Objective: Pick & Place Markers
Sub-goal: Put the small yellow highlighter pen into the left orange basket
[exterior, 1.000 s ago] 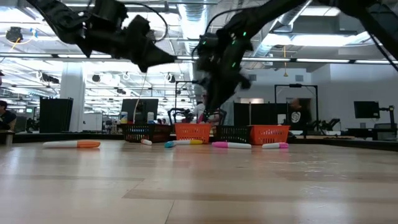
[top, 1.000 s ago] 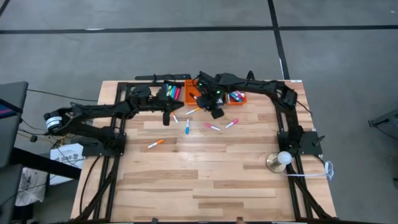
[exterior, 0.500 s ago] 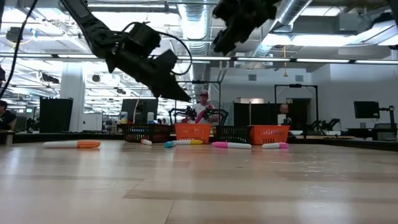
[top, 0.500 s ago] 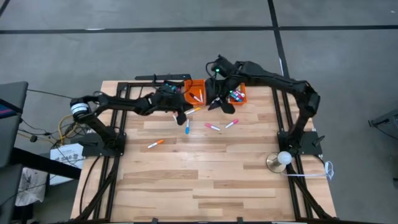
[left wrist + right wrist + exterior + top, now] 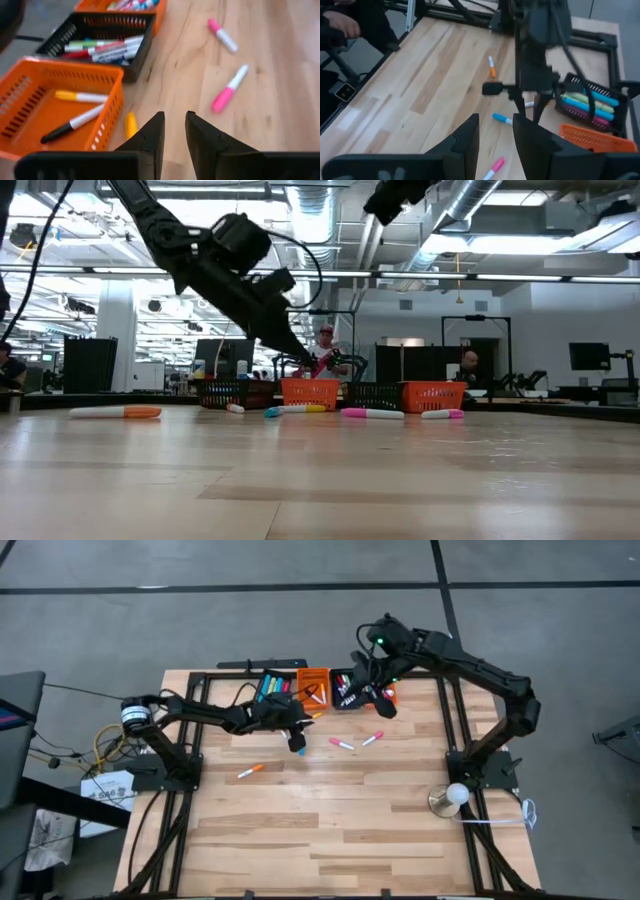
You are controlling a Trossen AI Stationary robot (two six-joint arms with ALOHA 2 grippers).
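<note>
Loose markers lie on the wooden table: an orange one (image 5: 250, 771), a blue one (image 5: 300, 750), two pink ones (image 5: 341, 744) (image 5: 372, 738) and a yellow one (image 5: 130, 124) against the orange bin (image 5: 30, 100). Two orange and two black bins along the far edge hold more markers (image 5: 100, 49). My left gripper (image 5: 299, 742) slants down just above the blue marker, its fingers (image 5: 155, 132) slightly apart with nothing between them. My right gripper (image 5: 382, 707) hangs high over the right-hand bins, open and empty (image 5: 495, 131).
The bins (image 5: 313, 688) stand in a row at the table's far edge between black frame rails. A round metal base with a white ball (image 5: 452, 796) sits near the right arm's foot. A person's hand (image 5: 342, 25) shows beyond the table's edge.
My left gripper has moved down and toward the table's right, tipping more steeply, until it stands over the blue marker. My right gripper has risen high from the table by the bins and drawn back toward the far right. No marker has moved.
</note>
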